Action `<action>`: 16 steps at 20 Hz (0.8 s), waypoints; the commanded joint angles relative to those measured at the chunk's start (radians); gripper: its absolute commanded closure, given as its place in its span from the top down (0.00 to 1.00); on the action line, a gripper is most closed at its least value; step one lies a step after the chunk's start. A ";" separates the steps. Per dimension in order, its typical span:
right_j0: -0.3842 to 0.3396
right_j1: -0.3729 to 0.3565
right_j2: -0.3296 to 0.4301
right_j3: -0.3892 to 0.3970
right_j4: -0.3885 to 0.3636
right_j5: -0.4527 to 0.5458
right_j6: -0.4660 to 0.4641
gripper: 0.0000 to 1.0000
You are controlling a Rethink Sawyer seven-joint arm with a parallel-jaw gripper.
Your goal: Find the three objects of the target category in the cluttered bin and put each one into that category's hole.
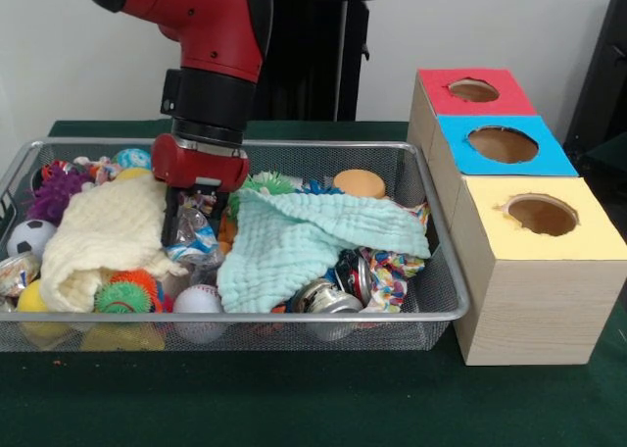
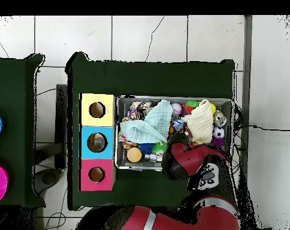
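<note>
On the desk point(image 1: 323, 408), which is covered in dark green cloth, the bin point(image 1: 436, 315) of silver wire mesh is set, with three wooden boxes just beside it: a yellow-topped box point(image 1: 541, 271), a blue-topped box point(image 1: 502, 145) and a red-topped box point(image 1: 474, 91), each with a round hole in its top. Behind the desk a pale wall is seen; in the overhead view a floor of light tiles point(image 2: 141, 39) surrounds it.

The bin is filled with clutter: a cream cloth point(image 1: 103, 231), a mint-green cloth point(image 1: 294, 236), a purple spiky ball point(image 1: 54, 190), a small football point(image 1: 29, 236), a white ball point(image 1: 199, 302), crushed cans point(image 1: 328, 295) and an orange lid point(image 1: 360, 183).

The jaws point(image 1: 188, 226) are lowered into the bin's middle, between the two cloths, among crinkled wrappers point(image 1: 201, 239). The dark fingers are seen spread apart, with nothing clearly gripped between them.

No writing can be read on any item.
</note>
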 commanded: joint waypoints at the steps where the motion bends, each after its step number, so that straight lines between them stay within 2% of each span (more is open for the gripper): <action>1: -0.046 0.007 0.101 -0.075 -0.058 0.178 -0.003 1.00; 4: -0.072 -0.003 0.131 -0.062 -0.059 0.174 0.011 1.00; 5: -0.083 -0.006 0.143 -0.056 -0.058 0.170 0.018 0.00; 8: -0.075 -0.008 0.136 -0.064 -0.064 0.159 0.019 0.00; 13: -0.097 -0.030 0.169 -0.041 -0.063 0.174 0.026 0.00; 16: -0.168 -0.075 0.273 0.008 -0.039 0.258 -0.001 0.00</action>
